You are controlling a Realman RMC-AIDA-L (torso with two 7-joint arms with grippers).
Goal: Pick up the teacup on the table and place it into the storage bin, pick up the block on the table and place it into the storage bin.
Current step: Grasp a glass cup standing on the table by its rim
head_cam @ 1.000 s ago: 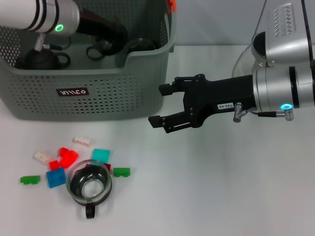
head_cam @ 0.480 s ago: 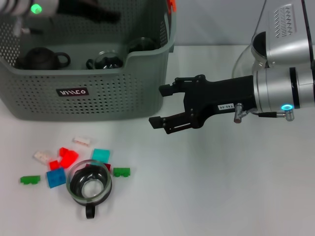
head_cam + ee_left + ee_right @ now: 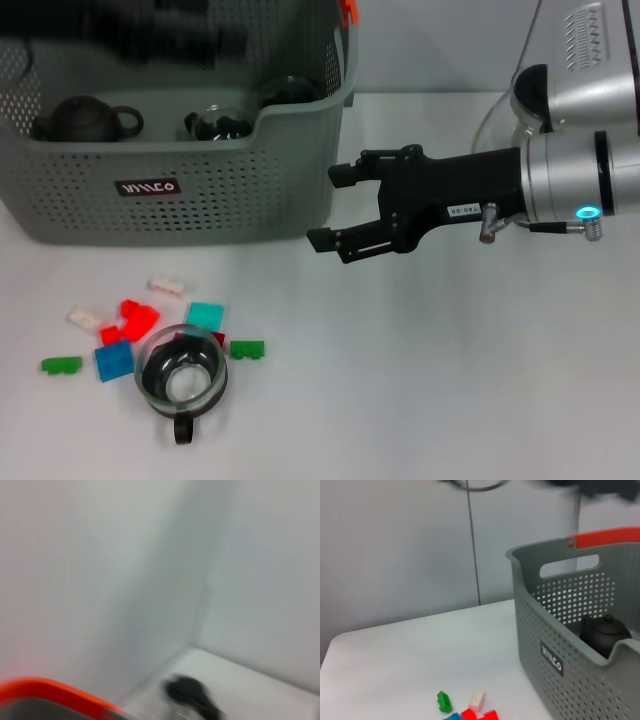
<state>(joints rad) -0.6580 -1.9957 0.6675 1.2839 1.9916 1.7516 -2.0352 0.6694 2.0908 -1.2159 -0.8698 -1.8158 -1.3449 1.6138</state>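
Note:
The glass teacup (image 3: 182,372) with a black handle stands upright on the white table near the front left. Several small blocks lie around it, among them a red one (image 3: 135,318), a blue one (image 3: 113,360) and a teal one (image 3: 205,315). The grey-green storage bin (image 3: 200,195) sits at the back left and holds a dark teapot (image 3: 85,118) and a glass cup (image 3: 215,125). My right gripper (image 3: 330,207) hovers open and empty beside the bin's right wall. My left arm (image 3: 160,35) is a dark blur over the bin's far side.
The bin's orange tab (image 3: 347,10) marks its far right corner. In the right wrist view the bin (image 3: 560,645), the teapot (image 3: 605,632), a green block (image 3: 444,701) and a white block (image 3: 477,698) show. A white wall stands behind the table.
My left arm has lifted up and back from over the bin, uncovering the teapot and glass cup inside. My right gripper has drifted slightly to the right, still open.

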